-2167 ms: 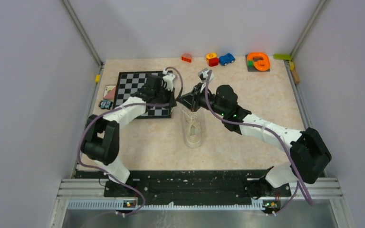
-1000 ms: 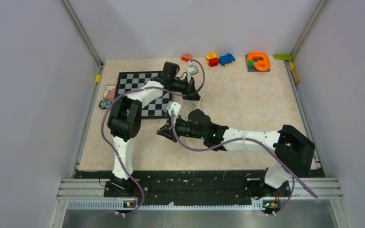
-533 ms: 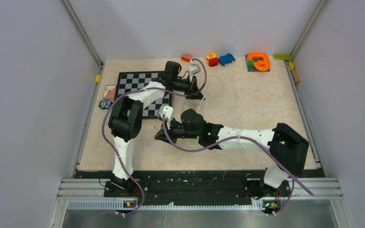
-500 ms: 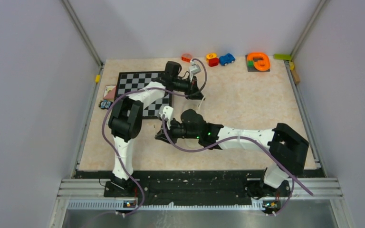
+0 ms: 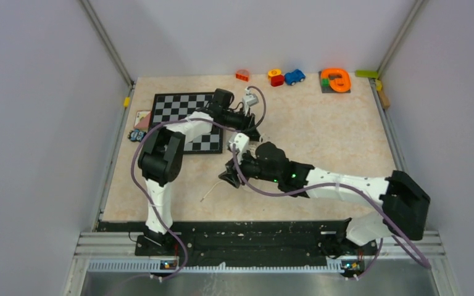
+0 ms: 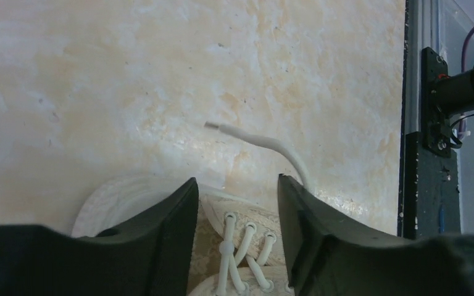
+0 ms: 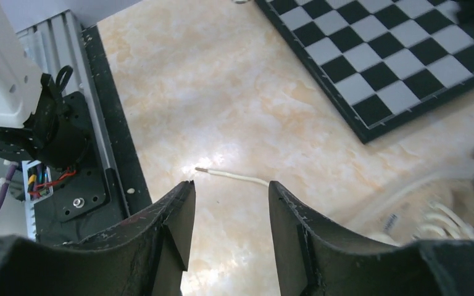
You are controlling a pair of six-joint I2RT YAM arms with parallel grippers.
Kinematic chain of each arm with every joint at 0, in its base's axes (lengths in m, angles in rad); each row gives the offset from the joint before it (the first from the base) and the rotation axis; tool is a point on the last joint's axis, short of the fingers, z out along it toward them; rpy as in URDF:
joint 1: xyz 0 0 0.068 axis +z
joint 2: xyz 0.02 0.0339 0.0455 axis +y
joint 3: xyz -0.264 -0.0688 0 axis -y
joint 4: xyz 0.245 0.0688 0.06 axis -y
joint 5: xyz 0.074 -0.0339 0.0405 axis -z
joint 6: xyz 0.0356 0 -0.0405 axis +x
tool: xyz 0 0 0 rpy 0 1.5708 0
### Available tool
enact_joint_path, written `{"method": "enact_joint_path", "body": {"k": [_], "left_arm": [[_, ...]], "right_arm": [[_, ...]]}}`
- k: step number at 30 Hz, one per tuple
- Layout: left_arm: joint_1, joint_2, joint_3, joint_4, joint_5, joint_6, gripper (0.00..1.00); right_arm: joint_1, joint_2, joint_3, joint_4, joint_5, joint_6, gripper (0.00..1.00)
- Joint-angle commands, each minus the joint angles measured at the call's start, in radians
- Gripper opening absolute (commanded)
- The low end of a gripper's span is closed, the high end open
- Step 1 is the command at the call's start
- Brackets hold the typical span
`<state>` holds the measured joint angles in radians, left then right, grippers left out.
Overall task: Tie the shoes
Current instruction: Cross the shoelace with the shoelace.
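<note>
Cream canvas sneaker (image 6: 241, 222) sat at the bottom centre of the left wrist view, toe end pointing left, its crossed lacing showing in the gap between the black fingers (image 6: 160, 228). Left end effector (image 6: 236, 182) was released: jaws stood apart over the toe, nothing pinched between them. One white lace (image 6: 265, 140) ran out from the shoe's right side and curved up and left across the beige marbled desk (image 6: 99, 74), its tip lying flat and loose. In the right wrist view the right end effector (image 7: 229, 185) was likewise released, jaws apart and hanging over bare desk. A loose lace (image 7: 231, 176) lay on the surface just beyond the gap, touching neither finger. The sneaker showed blurred at the lower right of that view, the chessboard (image 7: 395, 68) at upper right with black and grey squares, and a black mounting rail (image 7: 108, 166) ran down the left side. In the overhead view both arms met mid-desk, the left one bent over the chessboard's right edge, the right one stretched across from the lower right. The sneaker was mostly hidden beneath them, so its lie could not be read from there. A thin lace end (image 5: 207, 196) lay on the desk just below and left of the right end effector. Along the far edge, well apart from the arms, were an orange block (image 5: 242, 75), a yellow-and-red piece (image 5: 276, 76), a blue toy car (image 5: 294, 76) and an orange ring toy (image 5: 335, 80). Small cards (image 5: 141, 117) lay just left of the chessboard.
</note>
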<state>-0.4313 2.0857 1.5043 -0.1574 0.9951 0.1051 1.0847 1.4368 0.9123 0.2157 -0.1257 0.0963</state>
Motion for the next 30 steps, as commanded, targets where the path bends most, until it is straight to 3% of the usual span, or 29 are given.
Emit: {"method": "enact_joint_path", "body": {"k": [1,3,4,9,12,16,19,24,27,30], "left_arm": [[0.017,-0.166,-0.082,0.128,-0.064,-0.05,0.64],[0.033,-0.221,-0.14,0.24,-0.083,-0.099,0.83],[0.038,-0.248,-0.163,0.279,-0.095,-0.138,0.85],[0.045,-0.405,-0.246,0.26,-0.244,-0.141,0.89],[0.043,-0.561,-0.387,0.299,-0.35,-0.16,0.91],[0.043,-0.718,-0.525,0.295,-0.487,-0.222,0.93],[0.044,-0.802,-0.588,0.252,-0.503,-0.268,0.94],[0.045,-0.942,-0.753,0.347,-0.583,-0.453,0.96],[0.047,-0.975,-0.806,0.395,-0.471,-0.44,0.97],[0.045,-0.952,-0.826,0.387,-0.437,-0.406,0.76]], "right_arm": [[-0.076,-0.143,-0.088,0.003,0.027,0.052,0.47],[-0.121,-0.188,-0.13,-0.007,0.026,0.066,0.46],[-0.142,-0.206,-0.147,-0.014,0.027,0.071,0.45],[-0.247,-0.25,-0.195,-0.055,0.037,0.119,0.41],[-0.331,-0.254,-0.221,-0.021,-0.008,0.208,0.4],[-0.352,-0.227,-0.22,0.006,-0.077,0.206,0.4],[-0.352,-0.193,-0.195,-0.009,-0.111,0.148,0.4],[-0.358,-0.149,-0.128,-0.088,-0.109,0.067,0.36],[-0.381,-0.138,-0.119,-0.091,-0.106,0.075,0.35],[-0.398,-0.126,-0.112,-0.085,-0.135,0.076,0.36]]}}
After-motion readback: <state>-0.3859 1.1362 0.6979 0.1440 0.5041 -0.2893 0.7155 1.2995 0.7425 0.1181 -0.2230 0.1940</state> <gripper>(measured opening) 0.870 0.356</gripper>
